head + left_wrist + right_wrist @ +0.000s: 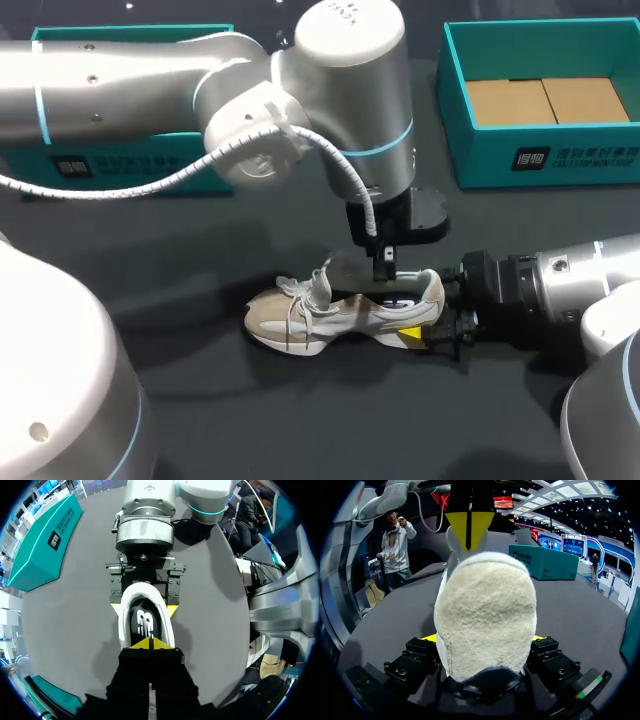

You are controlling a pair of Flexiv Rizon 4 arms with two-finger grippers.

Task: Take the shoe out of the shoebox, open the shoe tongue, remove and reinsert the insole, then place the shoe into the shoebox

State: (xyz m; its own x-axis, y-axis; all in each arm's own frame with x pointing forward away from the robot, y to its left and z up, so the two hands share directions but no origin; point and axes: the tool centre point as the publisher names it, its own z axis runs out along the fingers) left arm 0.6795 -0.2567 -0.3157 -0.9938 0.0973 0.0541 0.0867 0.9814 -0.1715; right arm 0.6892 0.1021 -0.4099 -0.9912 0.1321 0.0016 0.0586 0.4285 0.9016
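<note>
A beige and white shoe lies on its sole on the dark table, toe to the left, laces loose. My right gripper comes in from the right and is shut on the heel, one yellow tip on each side. My left gripper hangs straight down over the shoe's opening, fingers shut, tips just above the black insole with its white logo. Nothing shows between the left tips. The open teal shoebox stands at the back right.
A second teal box part lies at the back left, half hidden by my left arm. Brown cardboard lines the open box. My left arm's bulk covers the middle back of the table.
</note>
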